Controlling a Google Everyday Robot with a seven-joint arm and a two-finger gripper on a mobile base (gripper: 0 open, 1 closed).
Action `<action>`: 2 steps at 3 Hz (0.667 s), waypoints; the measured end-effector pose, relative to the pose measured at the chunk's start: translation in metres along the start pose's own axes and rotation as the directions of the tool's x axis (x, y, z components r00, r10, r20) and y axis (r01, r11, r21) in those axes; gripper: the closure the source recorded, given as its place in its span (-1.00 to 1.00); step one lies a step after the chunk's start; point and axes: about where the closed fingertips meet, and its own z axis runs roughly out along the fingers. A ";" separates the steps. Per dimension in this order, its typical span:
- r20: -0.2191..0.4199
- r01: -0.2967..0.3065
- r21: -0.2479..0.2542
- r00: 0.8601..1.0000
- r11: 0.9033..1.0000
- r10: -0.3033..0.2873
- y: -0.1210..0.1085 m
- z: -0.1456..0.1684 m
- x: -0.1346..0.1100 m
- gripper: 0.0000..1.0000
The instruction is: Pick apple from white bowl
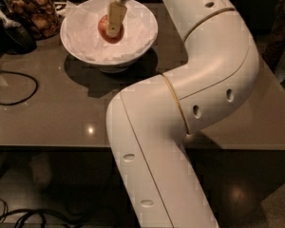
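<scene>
The small red apple (102,27) is inside the white bowl (149,28), which is lined with crumpled white paper and stands at the back of the table. My gripper (113,31) reaches down into the bowl from above. A tan finger (115,16) lies across the front of the apple and the jaws are closed on it. The apple sits a little above the paper lining. The other finger is hidden behind the apple.
A glass jar of brown snacks (33,11) stands left of the bowl, with a black object (12,34) beside it. A black cable (19,87) loops on the table's left. My white arm (190,103) covers the table's (61,118) middle and right.
</scene>
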 end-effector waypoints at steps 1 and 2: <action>0.071 0.049 0.016 0.996 0.999 -0.050 0.008 -0.030 -0.017 1.00; 0.129 0.097 0.034 0.987 0.995 -0.101 0.018 -0.058 -0.034 1.00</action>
